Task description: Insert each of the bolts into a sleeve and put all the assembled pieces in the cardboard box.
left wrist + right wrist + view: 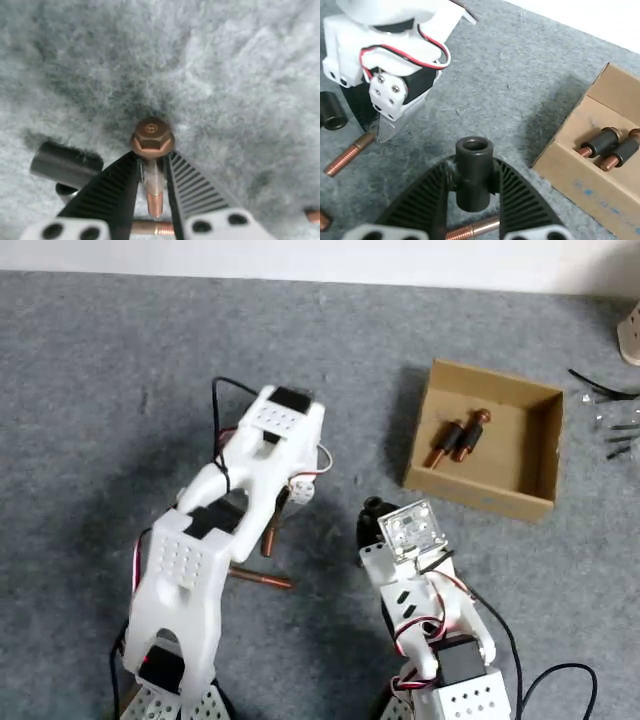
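Note:
My left gripper [153, 159] is shut on the shank of a copper bolt [152, 138], whose hex head points away from the wrist. In the high view this gripper [277, 517] holds the bolt [271, 533] just above the grey carpet. My right gripper [474, 166] is shut on a black sleeve [474, 150] held upright with its bore open on top, a short way right of the left gripper; the high view shows the sleeve [371, 511] there. The cardboard box [543, 443] at the right holds two assembled pieces [456, 441].
A loose bolt [261, 579] lies on the carpet by the left arm. A spare black sleeve [65, 164] rests near the left gripper. Another bolt [472, 230] lies beneath the right gripper. Cables and small parts [610, 420] sit at the far right edge.

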